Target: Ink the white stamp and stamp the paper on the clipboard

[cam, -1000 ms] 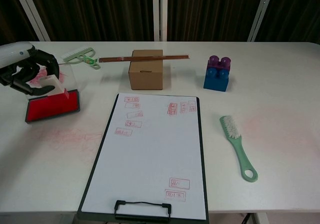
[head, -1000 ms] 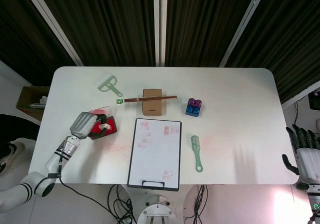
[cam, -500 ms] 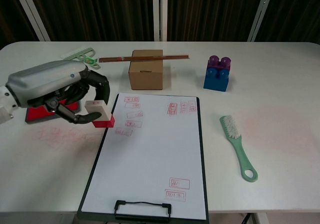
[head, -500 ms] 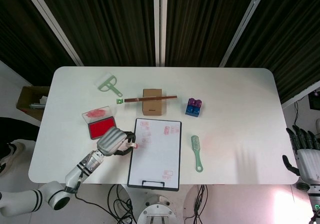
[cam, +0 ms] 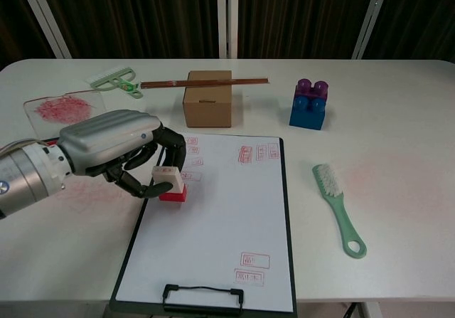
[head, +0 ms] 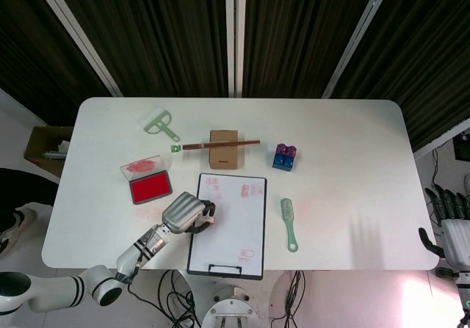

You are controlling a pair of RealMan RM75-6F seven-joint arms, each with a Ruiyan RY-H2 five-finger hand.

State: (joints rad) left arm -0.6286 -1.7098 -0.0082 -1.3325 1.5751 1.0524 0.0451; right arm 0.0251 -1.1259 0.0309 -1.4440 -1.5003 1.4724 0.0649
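Note:
My left hand [head: 185, 213] [cam: 117, 151] grips the white stamp [cam: 171, 183] with a red inked base. The stamp sits low over the left part of the paper on the black clipboard [head: 228, 225] [cam: 213, 222], beside earlier red imprints; whether it touches the sheet I cannot tell. In the head view the stamp is mostly hidden under my fingers. The red ink pad [head: 150, 188] lies left of the clipboard, its clear lid [cam: 64, 107] smeared with red. My right hand [head: 449, 229] hangs off the table's right edge, fingers apart, holding nothing.
A cardboard box [head: 223, 149] [cam: 207, 97] with a brown stick [cam: 205, 82] across it stands behind the clipboard. A blue-and-purple block [cam: 308, 104] is at the back right, a green brush [cam: 338, 208] lies right of the clipboard, a green scraper [cam: 114, 80] at the back left.
My left hand carried the stamp from the ink pad rightward and onto the left part of the paper, lowering it there. The right hand stayed where it was.

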